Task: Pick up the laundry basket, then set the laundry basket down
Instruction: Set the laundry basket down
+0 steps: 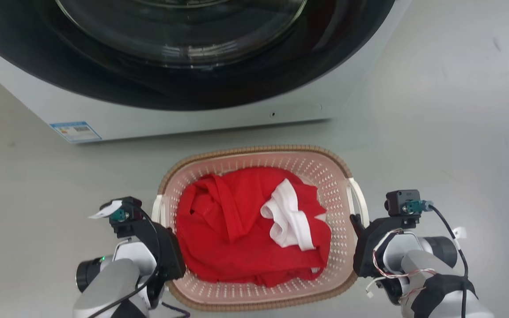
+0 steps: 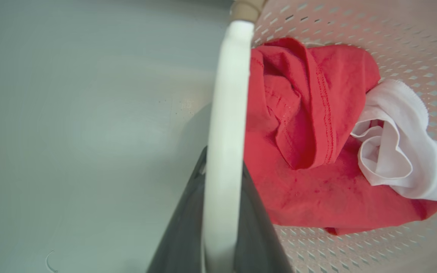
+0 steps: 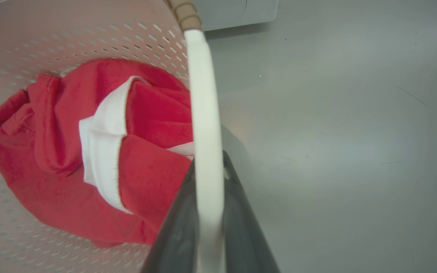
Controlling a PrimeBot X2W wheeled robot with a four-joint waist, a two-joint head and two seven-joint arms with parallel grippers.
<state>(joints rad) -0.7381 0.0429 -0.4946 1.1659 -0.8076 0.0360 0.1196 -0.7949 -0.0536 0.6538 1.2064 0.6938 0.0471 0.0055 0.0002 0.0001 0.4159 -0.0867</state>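
Subject: laundry basket [image 1: 325, 172], rounded-rectangular, pale pink perforated walls, brown woven-look rim, 2 white side handles. Position: before washing machine [image 1: 192, 121], between both grippers; floor contact not determinable. Contents: red garment [image 1: 228, 229], white garment [image 1: 287, 221]. Left gripper [image 2: 222, 161] clamps left handle [image 2: 228, 94]; right gripper [image 3: 209, 163] clamps right handle [image 3: 201, 94].

Laundry area: a white front-loading washing machine [image 1: 170, 123] with a dark round door [image 1: 184, 86] stands on a pale-grey floor [image 1: 440, 115] — before it, a laundry basket [image 1: 254, 153] holding a red garment [image 1: 232, 229] and a white garment [image 1: 287, 223].
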